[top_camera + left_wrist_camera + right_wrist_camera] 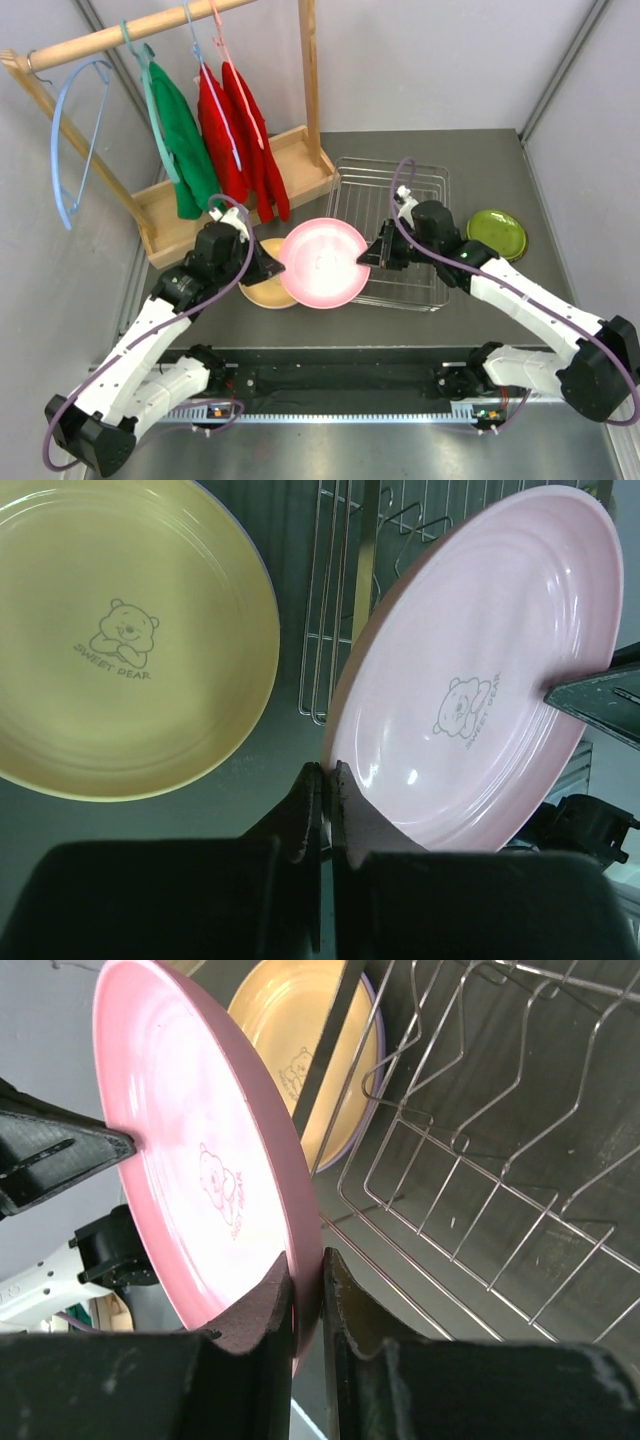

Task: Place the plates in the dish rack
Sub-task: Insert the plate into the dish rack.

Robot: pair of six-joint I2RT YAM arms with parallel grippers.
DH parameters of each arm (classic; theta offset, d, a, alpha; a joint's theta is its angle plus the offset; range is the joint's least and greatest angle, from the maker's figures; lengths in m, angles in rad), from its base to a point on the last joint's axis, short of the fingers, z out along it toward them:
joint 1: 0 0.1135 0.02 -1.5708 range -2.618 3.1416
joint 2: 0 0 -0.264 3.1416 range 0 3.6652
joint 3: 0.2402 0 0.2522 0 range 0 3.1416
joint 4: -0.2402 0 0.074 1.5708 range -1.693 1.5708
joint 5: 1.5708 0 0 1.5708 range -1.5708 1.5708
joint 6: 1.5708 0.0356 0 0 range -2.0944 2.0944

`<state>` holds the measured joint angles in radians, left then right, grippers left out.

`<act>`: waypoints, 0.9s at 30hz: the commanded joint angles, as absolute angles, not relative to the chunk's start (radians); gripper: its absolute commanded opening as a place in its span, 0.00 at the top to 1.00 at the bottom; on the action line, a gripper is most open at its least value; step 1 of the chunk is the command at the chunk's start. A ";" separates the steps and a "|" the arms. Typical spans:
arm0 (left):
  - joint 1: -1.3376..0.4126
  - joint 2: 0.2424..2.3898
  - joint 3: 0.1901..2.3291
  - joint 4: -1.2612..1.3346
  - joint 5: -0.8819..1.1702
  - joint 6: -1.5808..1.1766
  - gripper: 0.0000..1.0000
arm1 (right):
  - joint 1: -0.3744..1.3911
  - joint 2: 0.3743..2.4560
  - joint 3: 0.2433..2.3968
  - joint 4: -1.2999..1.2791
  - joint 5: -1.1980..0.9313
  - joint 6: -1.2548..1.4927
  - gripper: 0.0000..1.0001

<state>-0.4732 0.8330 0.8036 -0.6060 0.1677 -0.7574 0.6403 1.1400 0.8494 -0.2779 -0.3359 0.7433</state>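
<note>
A pink plate (323,262) is held off the table, tilted, just left of the silver wire dish rack (395,210). My left gripper (276,266) is shut on its left rim and my right gripper (371,256) is shut on its right rim. In the left wrist view the gripper (328,778) pinches the pink plate (480,680). In the right wrist view the gripper (307,1278) grips the rim of the pink plate (200,1160). An orange-tan plate (262,292) lies on the table below, on a lavender one (377,1045). A lime green plate (496,234) lies right of the rack.
A wooden clothes stand (290,165) with green and red garments stands at the back left, close behind my left arm. The rack's upright wires (500,1160) stand beside the held plate. Grey walls close in left and right.
</note>
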 commanded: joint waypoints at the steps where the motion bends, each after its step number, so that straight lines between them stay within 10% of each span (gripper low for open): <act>1: -0.479 0.789 0.815 -0.459 0.238 -0.796 1.00 | 0.653 1.135 0.845 -0.198 -0.396 0.781 1.00; 13: -0.479 0.747 0.746 -0.329 0.270 -0.813 0.44 | 0.653 1.140 0.825 -0.140 -0.439 0.827 1.00; 21: -0.479 0.787 0.709 -0.215 0.350 -0.874 0.43 | 0.653 1.166 0.811 -0.084 -0.465 0.864 1.00; 27: -0.479 0.767 0.709 -0.212 0.350 -0.884 0.75 | 0.655 1.169 0.808 -0.100 -0.442 0.856 1.00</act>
